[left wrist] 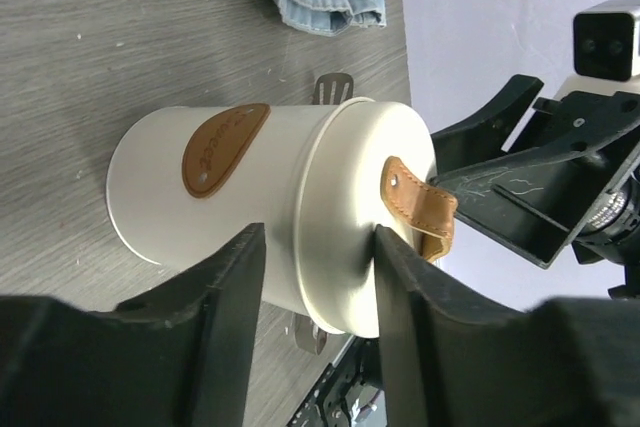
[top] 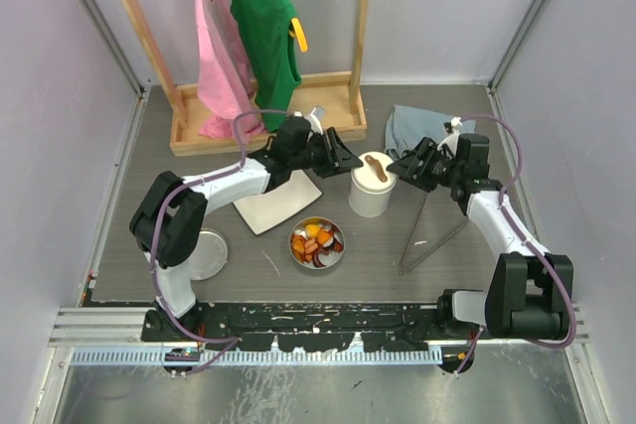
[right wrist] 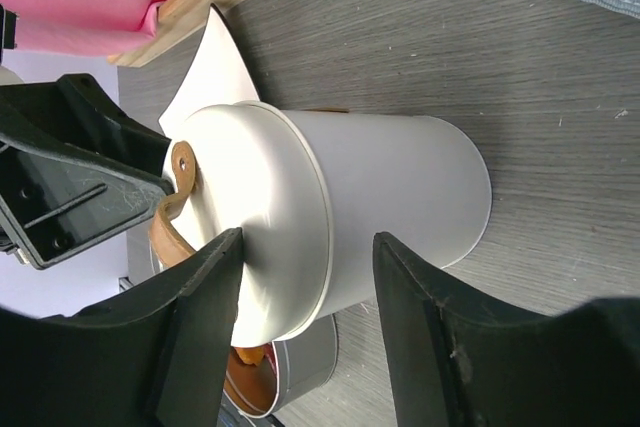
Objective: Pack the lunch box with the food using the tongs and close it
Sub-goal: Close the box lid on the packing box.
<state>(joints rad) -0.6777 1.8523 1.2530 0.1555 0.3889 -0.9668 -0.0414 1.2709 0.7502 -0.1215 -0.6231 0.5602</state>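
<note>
Flanking white canister (left wrist: 150,187) from opposite sides: left tool (left wrist: 318,247), right tool (right wrist: 308,247) both half-spread, pinching nothing; contact unclear.

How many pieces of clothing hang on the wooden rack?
2. A pink top hangs on the left of the rack, a green top just right of it. A further one could be hidden behind them.

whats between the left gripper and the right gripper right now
A white cylindrical tin with a tan leather strap on top stands between the left gripper and the right gripper. The top view shows this, and both wrist views show the tin too.
</note>
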